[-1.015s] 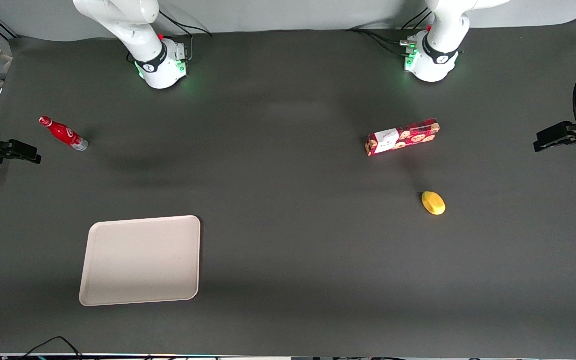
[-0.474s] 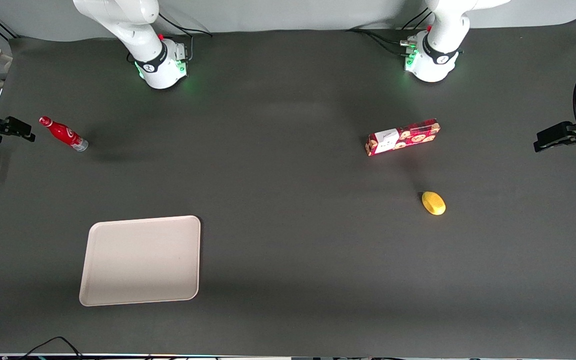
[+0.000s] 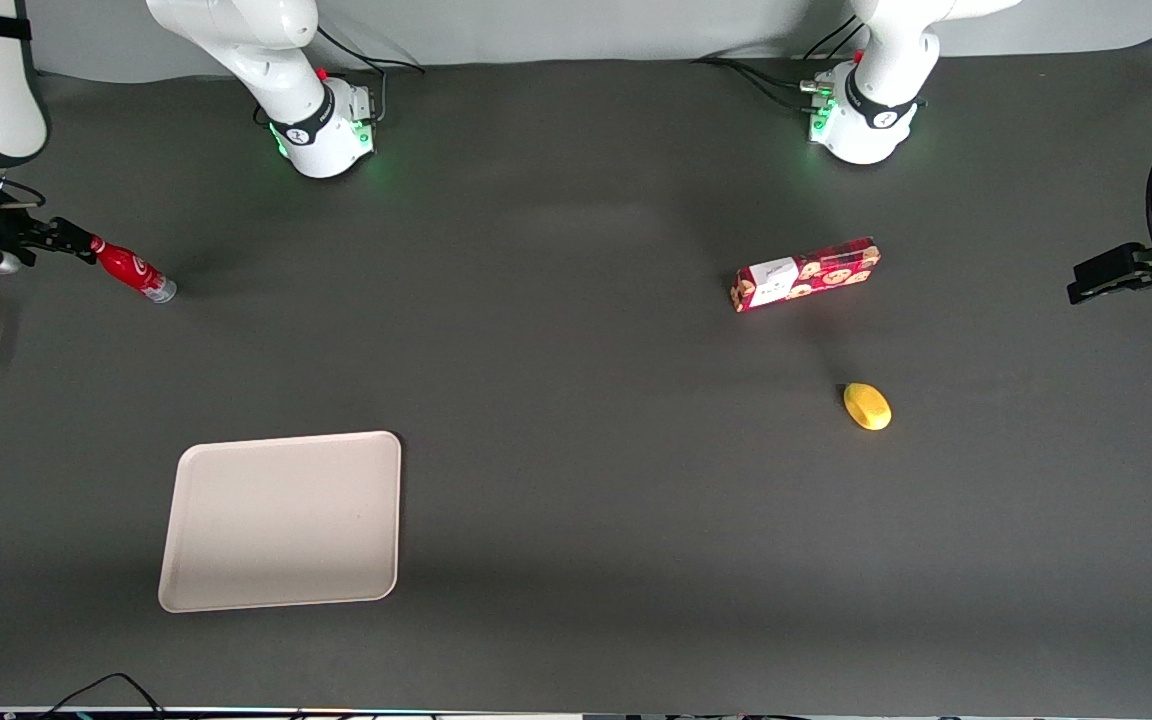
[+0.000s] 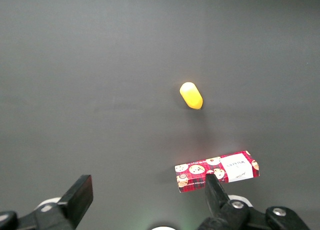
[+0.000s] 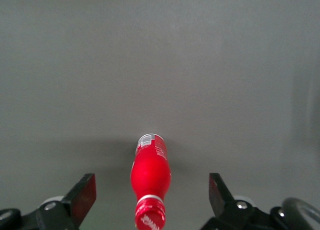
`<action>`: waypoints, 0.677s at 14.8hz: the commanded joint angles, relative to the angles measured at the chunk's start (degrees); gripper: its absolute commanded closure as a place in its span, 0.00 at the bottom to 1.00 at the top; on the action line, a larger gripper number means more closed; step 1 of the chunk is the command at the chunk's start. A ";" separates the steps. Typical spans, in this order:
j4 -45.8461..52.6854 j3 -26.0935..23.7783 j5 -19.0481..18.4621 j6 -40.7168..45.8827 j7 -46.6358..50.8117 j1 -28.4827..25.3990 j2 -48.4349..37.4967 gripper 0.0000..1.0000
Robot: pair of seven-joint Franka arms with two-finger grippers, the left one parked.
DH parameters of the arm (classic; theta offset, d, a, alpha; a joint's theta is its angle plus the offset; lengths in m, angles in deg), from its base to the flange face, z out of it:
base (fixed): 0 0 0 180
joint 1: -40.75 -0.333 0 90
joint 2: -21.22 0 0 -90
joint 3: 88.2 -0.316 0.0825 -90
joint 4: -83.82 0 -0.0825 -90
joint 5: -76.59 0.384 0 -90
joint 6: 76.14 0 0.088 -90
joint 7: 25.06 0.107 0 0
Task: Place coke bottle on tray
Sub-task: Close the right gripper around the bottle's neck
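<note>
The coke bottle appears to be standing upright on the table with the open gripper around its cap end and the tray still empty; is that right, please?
Yes: the coke bottle is standing upright on the table, as the right wrist view shows. The rest holds: the gripper is open, its fingers either side of the cap end, and the tray is still empty in the front view.

A red cookie box [image 3: 806, 273], printed with cookie pictures and a white label, lies flat on the dark grey table [image 3: 576, 450], toward the parked arm's end. A small yellow oval fruit [image 3: 867, 406] lies nearer the front camera than the box, close by but apart from it. The left wrist view also shows the box [image 4: 217, 171] and the fruit [image 4: 191, 96] apart. A black cable [image 3: 101, 690] loops at the table's near edge.
</note>
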 commanded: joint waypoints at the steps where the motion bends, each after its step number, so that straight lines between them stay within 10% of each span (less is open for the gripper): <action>1: -4.95 2.46 -2.50 -5.37 -1.33 0.96 -1.90 0.00; 10: -7.59 4.39 -2.77 -8.53 -1.94 1.93 -0.58 0.00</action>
